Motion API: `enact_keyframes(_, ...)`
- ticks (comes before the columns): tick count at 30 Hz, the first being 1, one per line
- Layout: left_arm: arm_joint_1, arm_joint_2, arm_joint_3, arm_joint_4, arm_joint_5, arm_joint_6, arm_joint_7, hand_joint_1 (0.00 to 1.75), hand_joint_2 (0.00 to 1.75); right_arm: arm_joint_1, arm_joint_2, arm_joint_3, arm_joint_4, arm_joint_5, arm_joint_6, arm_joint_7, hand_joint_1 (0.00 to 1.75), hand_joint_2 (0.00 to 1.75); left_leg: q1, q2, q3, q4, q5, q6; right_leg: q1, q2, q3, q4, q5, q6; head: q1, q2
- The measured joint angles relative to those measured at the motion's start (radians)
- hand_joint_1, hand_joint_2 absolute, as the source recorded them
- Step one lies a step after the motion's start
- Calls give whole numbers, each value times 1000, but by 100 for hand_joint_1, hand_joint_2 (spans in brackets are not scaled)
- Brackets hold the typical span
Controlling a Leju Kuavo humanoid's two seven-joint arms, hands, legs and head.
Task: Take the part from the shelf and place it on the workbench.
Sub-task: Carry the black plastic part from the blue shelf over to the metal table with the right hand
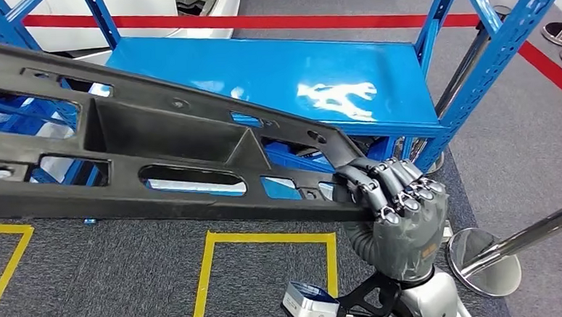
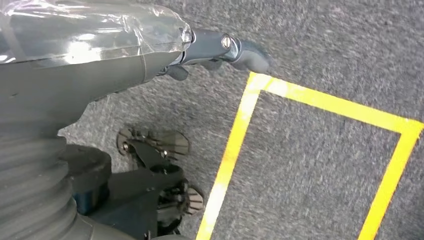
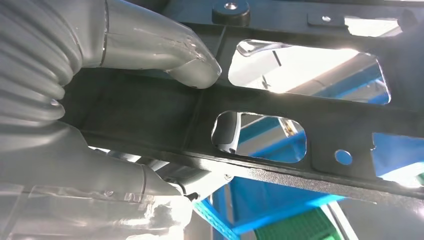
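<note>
A long black moulded part [image 1: 153,136] with several cut-outs runs across the head view from the left edge to the middle right, tilted in front of the blue shelf [image 1: 281,78]. My right hand [image 1: 393,196] grips its right end, with the fingers curled over the lower rail. In the right wrist view the thumb [image 3: 150,45] presses on the part [image 3: 300,105] and blue shelf metal shows through the holes. My left hand [image 2: 125,55] hangs above the grey carpet holding nothing, one finger stretched out.
The shelf's blue upright [image 1: 490,53] stands just right of my right hand. A chrome barrier post with a round base [image 1: 483,260] stands at the lower right. Yellow tape squares [image 1: 268,237] mark the carpet below the part, and red tape [image 1: 256,20] runs behind the shelf.
</note>
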State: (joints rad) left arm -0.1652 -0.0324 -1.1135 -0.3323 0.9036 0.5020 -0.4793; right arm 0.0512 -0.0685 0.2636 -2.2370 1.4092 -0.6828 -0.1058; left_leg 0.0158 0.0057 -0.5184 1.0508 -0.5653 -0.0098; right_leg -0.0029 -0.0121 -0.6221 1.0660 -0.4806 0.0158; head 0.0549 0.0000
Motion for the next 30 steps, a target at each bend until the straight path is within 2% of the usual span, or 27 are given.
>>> enact_keyframes(1, 0, 0, 0, 0, 0, 0, 0, 0, 175, 0, 0, 0, 0, 0, 0, 1, 175, 175, 0, 1, -6, -2, 8, 10, -2, 1, -5, 8, -12, 6, 1, 0)
enact_keyframes(2, 0, 0, 0, 0, 1, 0, 0, 0, 175, -1, 0, 0, 0, 0, -1, 2, 175, 175, 2, 3, -15, -4, 17, 19, -4, 2, -14, 33, -42, 12, 4, 0)
enact_keyframes(3, -1, 0, 0, 0, 1, 0, 0, 0, 175, -1, 0, 0, 0, 0, -1, 3, 175, 175, 2, 4, -26, -5, 26, 25, -6, 4, -29, 76, -85, 17, 7, 0)
enact_keyframes(5, -1, 0, 0, 0, 1, 0, -1, 0, 175, -1, 0, 1, 1, 0, -1, 4, 175, 175, 1, 5, -51, -4, 45, 30, -7, 5, -61, 195, -166, 26, 13, 0)
enact_keyframes(6, -1, 0, 0, 0, 1, 0, -1, 0, 175, -1, 0, 1, 2, 0, -1, 4, 175, 175, 0, 5, -63, -3, 53, 30, -8, 5, -67, 241, -181, 27, 15, 0)
enact_keyframes(7, 0, 0, 0, 0, 1, 0, -1, 0, 175, -1, 0, 1, 3, 0, -1, 4, 175, 175, -1, 6, -74, -2, 62, 30, -8, 5, -59, 258, -175, 27, 16, 0)
enact_keyframes(8, 0, 0, 0, 1, 1, 0, -1, 0, 175, -1, -1, 1, 5, 0, -1, 4, 175, 175, -2, 6, -85, -2, 70, 30, -8, 5, -34, 240, -151, 24, 17, 0)
enact_keyframes(9, 0, 0, 0, 1, 1, 0, -1, 0, 175, -2, -1, 1, 6, 0, -1, 4, 175, 175, -4, 6, -93, -2, 77, 28, -7, 6, 10, 185, -120, 19, 18, 0)
enact_keyframes(10, 0, 0, 0, 1, 1, 0, -1, 0, 175, -3, -1, 1, 6, 0, -2, 4, 175, 175, -4, 6, -100, -2, 84, 26, -5, 6, 63, 107, -99, 11, 19, 0)
enact_keyframes(11, 0, 0, 0, 1, 1, 0, -1, 0, 175, -4, -1, 1, 7, 0, -2, 4, 175, 175, -6, 5, -104, -1, 91, 23, -2, 6, 113, 27, -91, 4, 20, 0)
enact_keyframes(12, -1, 0, 0, 1, 1, 0, -1, 0, 175, -6, -1, 1, 7, 0, -3, 4, 175, 175, -6, 5, -107, -3, 99, 17, 2, 7, 149, -33, -90, -2, 20, 0)
enact_keyframes(13, -1, 0, 0, 1, 0, 0, -1, 0, 175, -6, -1, 1, 7, 0, -3, 6, 175, 175, -5, 6, -108, -5, 106, 11, 6, 8, 166, -67, -95, -7, 20, 0)
enact_keyframes(15, -1, 0, 0, 1, 0, 0, -1, 0, 175, -7, -1, 1, 8, 0, -1, 24, 175, 175, -3, 6, -111, -10, 120, -3, 7, 8, 164, -84, -83, -16, 20, 0)
enact_keyframes(16, 0, 0, 0, 1, 0, 0, -1, 0, 175, -8, -2, 2, 9, 0, 1, 42, 175, 175, -4, 5, -116, -5, 113, -9, 5, 6, 158, -90, -71, -22, 19, 0)
enact_keyframes(18, 1, 0, 0, 1, 0, 0, -1, 0, 175, -13, -5, 6, 11, 0, 5, 91, 175, 175, -5, 1, -136, 42, 57, -17, -1, 2, 142, -102, -46, -34, 10, 0)
enact_keyframes(20, 2, 0, 0, 1, 0, 0, -1, 0, 175, -16, -8, 10, 12, 0, 7, 122, 175, 175, -5, -1, -151, 90, 4, -19, 0, 1, 128, -101, -37, -40, 2, 0)
enact_keyframes(23, 2, 0, 0, 1, 0, 0, -1, 0, 175, -17, -10, 12, 13, 0, 8, 138, 175, 175, -5, -1, -158, 118, -18, -20, 1, 0, 123, -99, -34, -40, -1, 0)
enact_keyframes(25, 3, 0, 0, 1, 1, 0, -1, 0, 175, -19, -20, 22, 16, 0, 7, 195, 175, 175, -4, -1, -162, 177, -37, -23, 1, -1, 104, -90, -27, -40, -3, 0)
enact_keyframes(26, 3, 0, 0, 1, 2, 0, -2, 0, 175, -23, -34, 34, 19, 0, 6, 256, 175, 175, -2, 0, -135, 179, -25, -25, 0, -1, 81, -76, -20, -38, -4, 0)
enact_keyframes(27, 4, 0, 0, 1, 4, 1, -2, 0, 175, -27, -50, 48, 22, 0, 4, 317, 175, 175, 0, -1, -95, 151, -11, -27, -1, -1, 57, -58, -15, -35, -6, 0)
enact_keyframes(29, 3, 0, 1, 1, 7, 3, -4, 0, 175, -38, -83, 75, 25, 0, 0, 421, 175, 175, 1, -3, -6, 38, 8, -26, -1, -1, 19, -23, -8, -24, -6, 0)
enact_keyframes(30, 4, 0, 1, 1, 8, 4, -5, 0, 175, -43, -94, 85, 25, 0, -1, 449, 175, 175, 0, -3, 9, 6, -1, -21, 1, 0, 12, -15, -6, -18, -6, 0)
